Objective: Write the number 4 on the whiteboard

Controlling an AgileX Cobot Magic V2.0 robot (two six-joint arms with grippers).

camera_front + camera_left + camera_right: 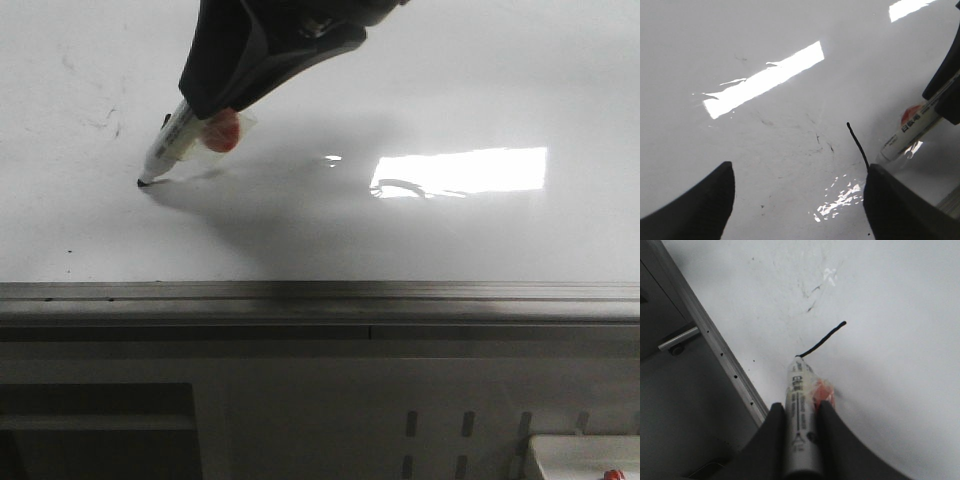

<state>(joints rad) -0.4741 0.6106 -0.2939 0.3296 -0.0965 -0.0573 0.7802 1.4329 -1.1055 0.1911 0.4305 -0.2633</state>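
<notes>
The right gripper (pixel 801 412) is clenched on a marker (pixel 799 390), a finger pressed to each side of the barrel; the barrel's rear end is hidden between the fingers. The marker's long axis runs straight out past the fingertips, tip touching the whiteboard (pixel 890 340). An orange patch clings to the barrel just ahead of one fingertip — what it is cannot be made out.

From the tip a short black stroke (pixel 821 339) runs onward, slanting away from the fingers; only this one line of the 4 shows. In the front view the stroke is nearly hidden behind the marker (pixel 170 145) and the right gripper (pixel 215 105), with just a dark speck at the tip.

The left gripper (pixel 797 200) hangs released over the whiteboard (pixel 765 40) — fingers wide apart, cut off by the frame. The stroke (pixel 858 145) ends at one fingertip, which hides its lower end.
</notes>
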